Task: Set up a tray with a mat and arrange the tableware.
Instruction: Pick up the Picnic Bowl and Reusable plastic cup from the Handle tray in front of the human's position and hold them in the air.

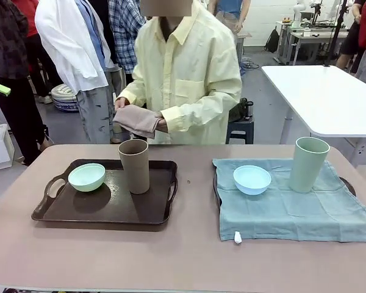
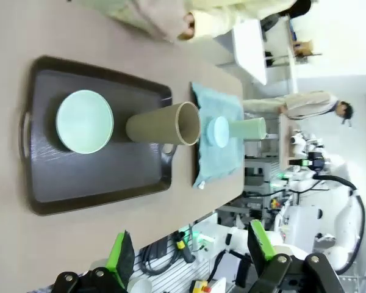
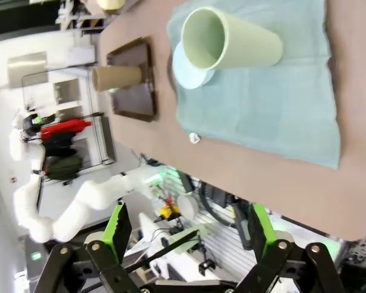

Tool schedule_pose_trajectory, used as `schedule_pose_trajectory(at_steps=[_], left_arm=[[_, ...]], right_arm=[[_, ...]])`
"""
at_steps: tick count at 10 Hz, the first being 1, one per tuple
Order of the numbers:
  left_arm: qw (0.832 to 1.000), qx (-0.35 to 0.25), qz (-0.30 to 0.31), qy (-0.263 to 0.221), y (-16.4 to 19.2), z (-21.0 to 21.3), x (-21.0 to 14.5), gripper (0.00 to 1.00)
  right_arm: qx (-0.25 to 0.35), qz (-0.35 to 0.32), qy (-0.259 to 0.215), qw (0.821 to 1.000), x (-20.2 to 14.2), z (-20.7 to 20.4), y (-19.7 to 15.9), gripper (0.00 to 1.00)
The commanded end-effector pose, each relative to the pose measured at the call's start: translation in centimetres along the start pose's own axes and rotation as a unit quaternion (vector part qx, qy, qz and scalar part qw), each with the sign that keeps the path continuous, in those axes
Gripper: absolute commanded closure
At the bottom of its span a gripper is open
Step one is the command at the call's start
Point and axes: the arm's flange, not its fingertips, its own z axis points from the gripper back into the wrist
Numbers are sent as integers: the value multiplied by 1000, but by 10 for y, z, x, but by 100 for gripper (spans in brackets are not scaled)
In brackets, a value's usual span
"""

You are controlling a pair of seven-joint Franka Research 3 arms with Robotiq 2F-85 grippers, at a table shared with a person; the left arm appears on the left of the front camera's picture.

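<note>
**A:** Widest first: the surface (image 1: 183, 262) runs edge to edge, and a person (image 1: 189, 73) in a pale yellow shirt stands at twelve o'clock behind its far side.

**B:** At three o'clock from centre is the blue-green mat (image 1: 293, 210), spread flat over a covered tray (image 1: 349, 184). Just a dark rim shows past the cloth.

**A:** At nine o'clock is the bare brown tray (image 1: 104, 210), with a handle at each end.

**B:** The pale green tumbler (image 1: 308, 165) is upright on the mat, toward its one o'clock corner. The brown tumbler (image 1: 135, 166) is upright on the bare tray, at two o'clock from that tray's middle.

**A:** The light blue bowl (image 1: 252, 179) sits on the mat at nine o'clock from the green tumbler, apart from it. The mint green bowl (image 1: 86, 177) is on the bare tray at nine o'clock from the brown tumbler.

**B:** The person is holding a folded mauve cloth (image 1: 137, 120), at twelve o'clock from the brown tumbler.

**A:** The left tool (image 2: 190, 253) has its jaws spread wide with nothing between them. The right tool (image 3: 189, 235) is the same, gaping and empty.
</note>
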Motion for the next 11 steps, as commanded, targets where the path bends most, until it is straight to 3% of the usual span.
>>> schedule_pose_trajectory(at_steps=[1,3,7,8,11], left_arm=[[999,-35,-17,-11,0,-12,-15,1],[1000,-24,-3,-2,-5,-21,-16,1],[1000,23,8,18,-29,-38,-10,1],[1000,-9,2,17,-15,-34,-12,1],[1000,-9,2,17,-15,-34,-12,1]], right_arm=[[68,15,18,997,-1,-1,-9,0],[83,21,19,996,-11,1,-14,0],[53,50,36,997,-22,-4,-6,0],[45,61,41,996,-25,-6,-1,0],[65,35,24,997,-17,2,-9,0]])
